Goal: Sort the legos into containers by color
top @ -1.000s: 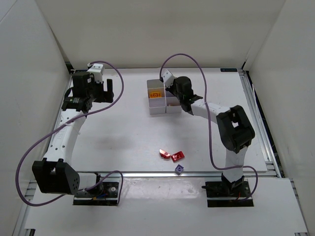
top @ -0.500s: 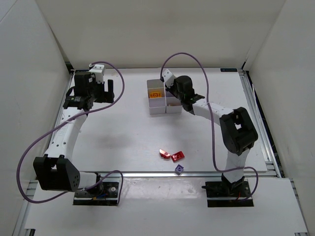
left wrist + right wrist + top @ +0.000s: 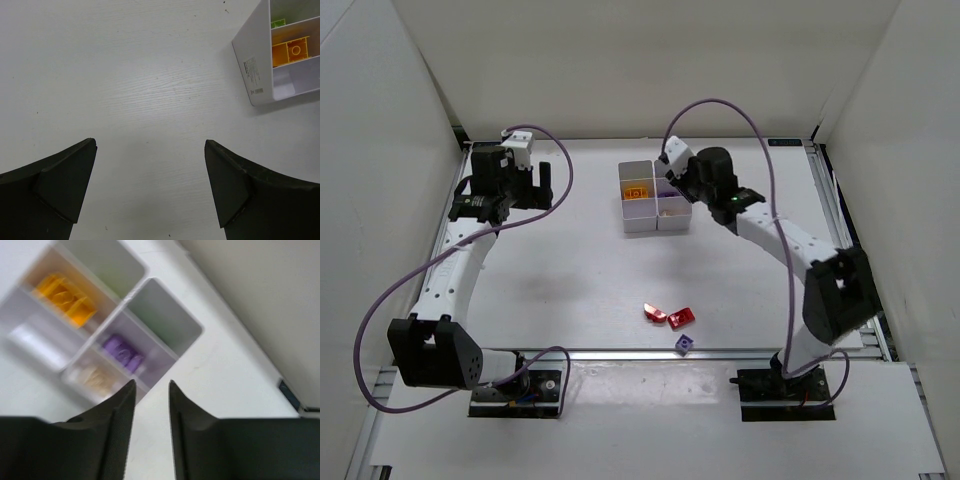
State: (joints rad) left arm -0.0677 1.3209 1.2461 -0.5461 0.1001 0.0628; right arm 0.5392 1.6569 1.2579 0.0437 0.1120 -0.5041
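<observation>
While outside the containers [image 3: 640, 223], two red legos [image 3: 655, 314] [image 3: 681, 318], one purple lego [image 3: 685, 343].

Both arms, the left arm [image 3: 450, 280] and the right arm [image 3: 780, 235], have white tubular links between bulky black joint housings. A purple cable [image 3: 715, 101] loops loosely along each. The black base plates [image 3: 515, 392] show small coloured wires. The left gripper [image 3: 150, 190] and right gripper [image 3: 151, 435] have matte black, wedge-shaped fingers [image 3: 55, 185].
</observation>
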